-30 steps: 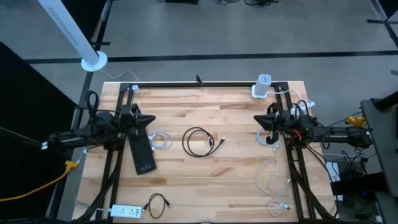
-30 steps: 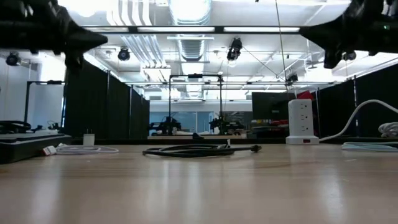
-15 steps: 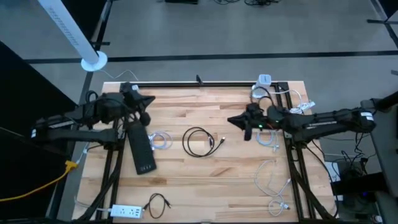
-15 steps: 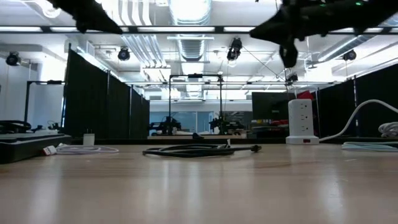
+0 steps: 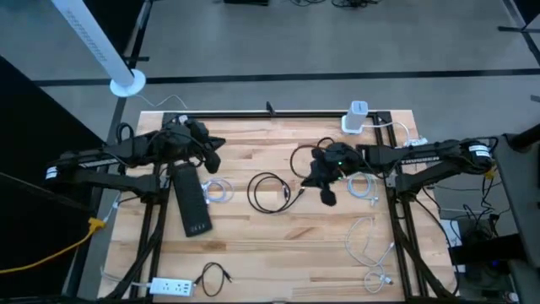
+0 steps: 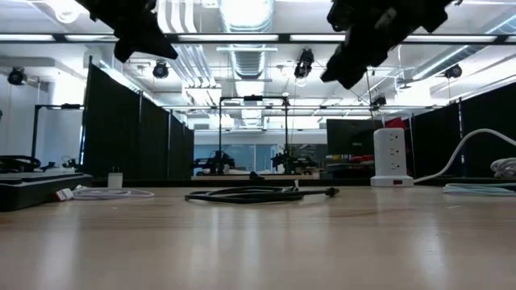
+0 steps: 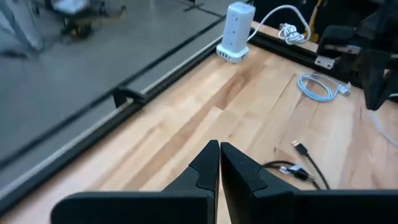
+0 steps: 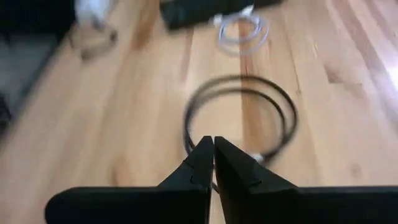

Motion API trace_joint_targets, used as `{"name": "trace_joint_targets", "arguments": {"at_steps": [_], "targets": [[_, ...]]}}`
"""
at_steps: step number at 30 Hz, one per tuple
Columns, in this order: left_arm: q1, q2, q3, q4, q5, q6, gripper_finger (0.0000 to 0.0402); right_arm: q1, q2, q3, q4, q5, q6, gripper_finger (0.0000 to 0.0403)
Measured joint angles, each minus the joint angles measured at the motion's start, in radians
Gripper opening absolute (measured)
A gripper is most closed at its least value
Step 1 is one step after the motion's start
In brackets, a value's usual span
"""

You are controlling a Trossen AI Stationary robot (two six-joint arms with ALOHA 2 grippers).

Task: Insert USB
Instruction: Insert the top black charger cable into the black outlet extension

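A coiled black USB cable (image 5: 270, 191) lies flat on the wooden table's middle, its plug ends (image 5: 300, 190) toward the right. It also shows in the low view (image 6: 258, 194), the right wrist view (image 8: 239, 118) and the left wrist view (image 7: 301, 149). My right gripper (image 5: 310, 179) hangs shut and empty above the table just right of the coil; its shut fingers show in its wrist view (image 8: 213, 152). My left gripper (image 5: 213, 156) hangs shut and empty above the table, left of the coil and beyond a black power strip (image 5: 192, 203); its shut fingers show in its wrist view (image 7: 219, 158).
A white tower power strip (image 5: 354, 118) stands at the far edge, right of middle. A white cable coil (image 5: 218, 191) lies beside the black strip, a pale blue coil (image 5: 364, 187) at the right. A white power strip (image 5: 173, 287) and a small black cable (image 5: 211, 275) lie near the front edge.
My right gripper has swung from the table's right side toward the left, to just right of the black coil. My left gripper has gone first toward the far edge, then toward the right, nearer the table's middle. The cables have not moved.
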Motion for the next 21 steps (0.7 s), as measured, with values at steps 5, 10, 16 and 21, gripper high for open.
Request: {"name": "trace_joint_targets", "arguments": {"at_steps": [5, 10, 16, 21], "targets": [[0.0, 0.021, 0.0, -0.002, -0.001, -0.146, 0.0, 0.0, -0.004, 0.027, -0.054, 0.082, -0.187, 0.0], [0.0, 0.021, 0.002, -0.01, 0.0, -0.25, 0.0, 0.0, -0.005, 0.032, -0.046, 0.111, -0.254, 0.0], [0.0, 0.021, 0.003, -0.01, 0.0, -0.255, 0.0, 0.0, -0.004, 0.032, -0.041, 0.111, -0.251, 0.0], [0.0, 0.021, 0.003, -0.011, 0.0, -0.251, 0.0, 0.0, -0.003, 0.032, -0.042, 0.11, -0.254, 0.0]]}}
